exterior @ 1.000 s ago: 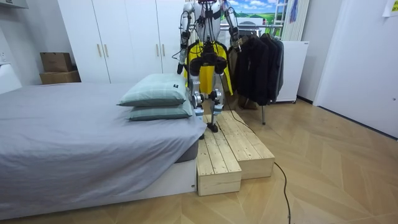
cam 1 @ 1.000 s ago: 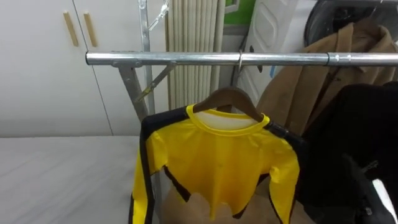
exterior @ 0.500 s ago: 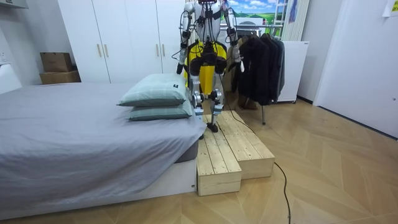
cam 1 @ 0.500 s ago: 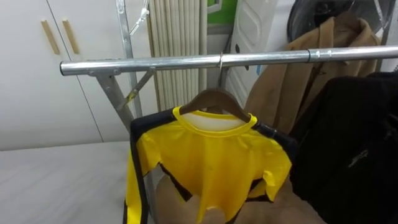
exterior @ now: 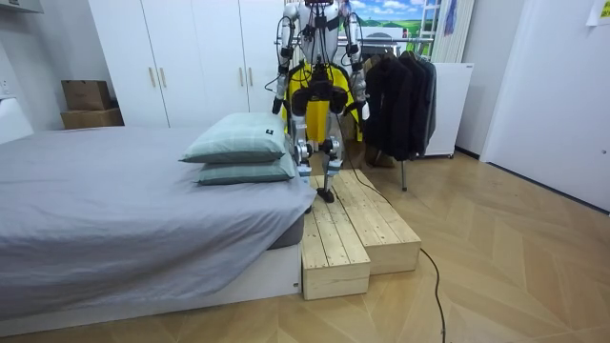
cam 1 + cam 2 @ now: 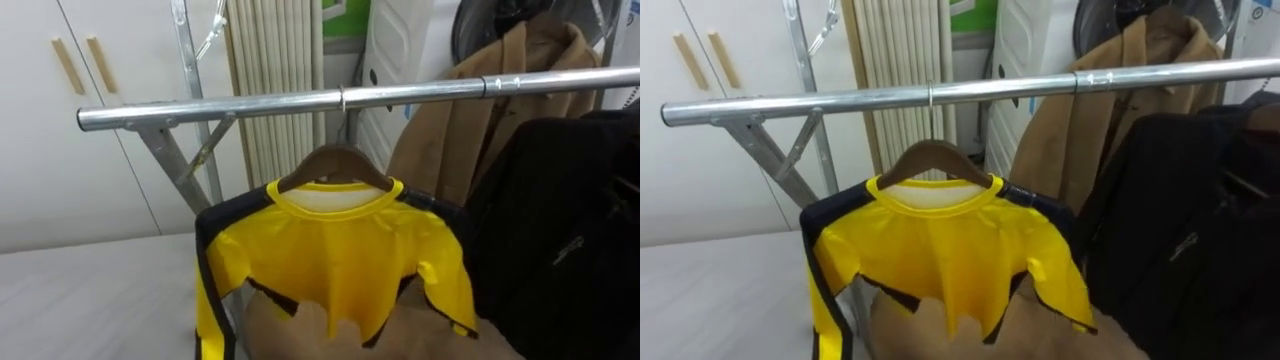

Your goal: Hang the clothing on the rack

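A yellow shirt (image 6: 340, 250) with black trim is seen hanging on a wooden hanger (image 6: 335, 160), whose hook is set over a metal rail (image 6: 250, 103) that runs across the eye views. The shirt is hung facing the camera, with its sleeves hanging down at the sides. A tan piece of cloth (image 6: 300, 335) is seen below its hem. To the right behind the rail a brown coat (image 6: 450, 130) is hung, and a black jacket (image 6: 560, 230) is hung in front of the coat, just beside the shirt. White cupboard doors (image 6: 60, 120) are seen behind the rail on the left. In the room view the robot is shown standing on a wooden platform (image 5: 362, 229) beside a bed (image 5: 114, 210) with two pillows (image 5: 238, 143), turned toward the rail. Its left hand (image 5: 275, 104) and right hand (image 5: 363, 108) are held low at its sides, and whether their fingers are apart or together cannot be told.
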